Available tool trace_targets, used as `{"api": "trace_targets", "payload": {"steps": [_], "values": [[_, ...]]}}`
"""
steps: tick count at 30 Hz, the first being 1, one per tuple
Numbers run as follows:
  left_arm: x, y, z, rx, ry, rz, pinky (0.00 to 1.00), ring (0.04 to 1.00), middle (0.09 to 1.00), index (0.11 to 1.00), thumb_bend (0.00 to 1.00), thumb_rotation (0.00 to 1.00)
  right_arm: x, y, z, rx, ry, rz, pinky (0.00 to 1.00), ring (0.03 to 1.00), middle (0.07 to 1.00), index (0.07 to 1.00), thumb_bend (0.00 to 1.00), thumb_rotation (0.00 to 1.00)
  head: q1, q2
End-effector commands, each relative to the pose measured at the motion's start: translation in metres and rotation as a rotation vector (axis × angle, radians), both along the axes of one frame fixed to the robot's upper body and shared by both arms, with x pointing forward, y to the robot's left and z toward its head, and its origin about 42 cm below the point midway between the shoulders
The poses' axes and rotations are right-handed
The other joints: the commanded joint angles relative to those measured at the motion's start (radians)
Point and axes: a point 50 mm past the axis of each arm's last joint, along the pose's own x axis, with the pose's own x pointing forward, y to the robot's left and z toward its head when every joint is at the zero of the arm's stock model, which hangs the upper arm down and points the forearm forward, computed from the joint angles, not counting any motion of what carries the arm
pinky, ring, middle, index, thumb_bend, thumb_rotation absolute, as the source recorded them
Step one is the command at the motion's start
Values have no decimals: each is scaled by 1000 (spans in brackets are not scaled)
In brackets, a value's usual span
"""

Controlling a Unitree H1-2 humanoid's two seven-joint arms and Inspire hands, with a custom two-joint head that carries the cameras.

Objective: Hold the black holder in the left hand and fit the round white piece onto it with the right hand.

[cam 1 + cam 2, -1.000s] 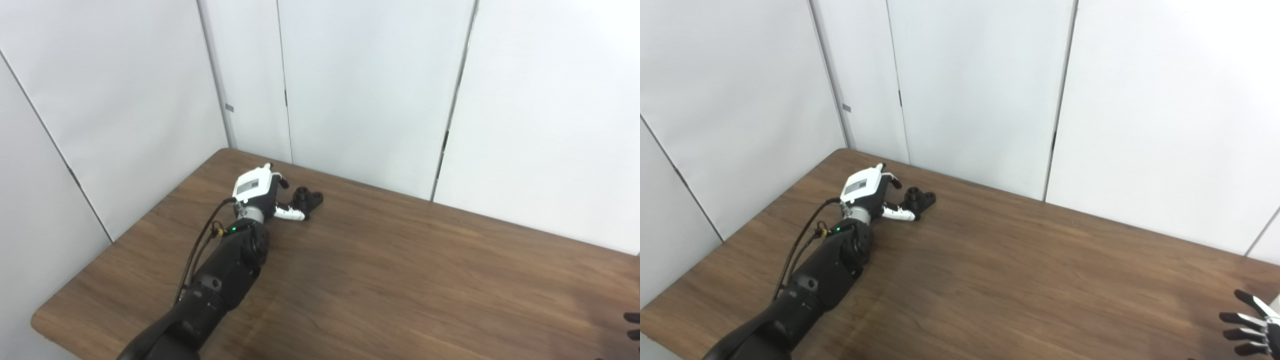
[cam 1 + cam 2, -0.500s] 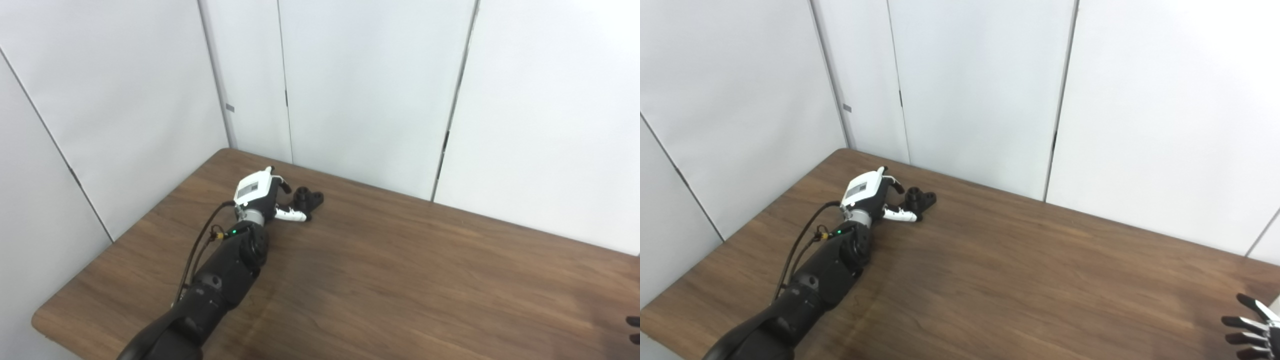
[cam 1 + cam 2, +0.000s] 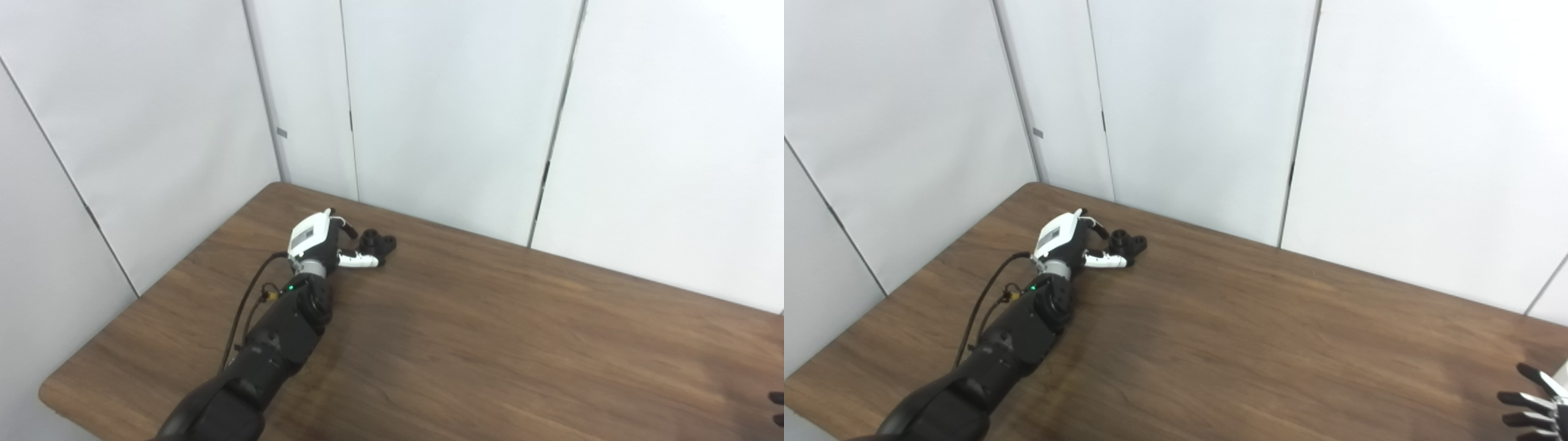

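Observation:
A small black holder (image 3: 378, 242) lies on the brown table (image 3: 490, 331) near its far left corner. My left hand (image 3: 324, 242) reaches it from the left, fingers apart: the thumb (image 3: 361, 261) lies along the holder's near side and the other fingers curl toward it, their tips still short of it. The hand is open beside the holder, and I cannot see contact clearly. My right hand (image 3: 1534, 404) shows only at the bottom right edge, fingers spread, holding nothing. No round white piece is visible in either view.
White wall panels (image 3: 441, 110) stand close behind the table's far edge and along its left side. The table's left front corner (image 3: 49, 392) is rounded. A cable (image 3: 245, 306) runs along my left forearm.
My left hand has moved slightly back and rolled so its white back faces more sideways; the thumb now lies beside the holder. The right hand has slid slightly lower at the edge.

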Motion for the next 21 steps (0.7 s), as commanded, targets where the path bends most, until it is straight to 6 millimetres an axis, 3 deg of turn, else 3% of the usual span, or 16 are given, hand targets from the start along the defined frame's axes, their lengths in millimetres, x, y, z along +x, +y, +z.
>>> {"api": "trace_targets", "payload": {"steps": [1, 4, 7, 8, 9, 11, 21], "values": [[6, -14, -3, -9, 17, -53, 991, 999, 913, 549, 849, 225, 1, -4, 20, -14, -72, 3, 493, 598, 686, 838, 594, 192, -1, 4], [3, -21, -10, 10, 40, -75, 959, 992, 888, 510, 859, 227, -1, -7, 20, -15, -75, 2, 492, 599, 687, 841, 588, 190, 1, 8], [1, -26, -15, 6, 55, -101, 989, 1000, 891, 492, 875, 229, -1, -9, 20, -17, -72, -3, 484, 596, 689, 845, 583, 212, 1, 10], [1, -26, -16, 1, 55, -108, 994, 1000, 896, 488, 703, 156, -1, -10, 20, -17, -71, -4, 487, 597, 689, 846, 583, 221, 1, 10], [0, -27, -17, -6, 52, -117, 997, 1000, 897, 485, 615, 118, -1, -10, 20, -18, -69, -6, 491, 599, 691, 847, 581, 227, 1, 11], [-1, -29, -18, -14, 35, -136, 1000, 1000, 898, 482, 542, 85, 0, -9, 20, -20, -70, -9, 499, 600, 692, 846, 579, 226, 2, 12], [-11, -38, -20, 0, 17, -243, 1000, 1000, 894, 480, 523, 75, 4, -3, 20, -1, -82, -4, 502, 602, 688, 836, 575, 186, -25, 15]]}}
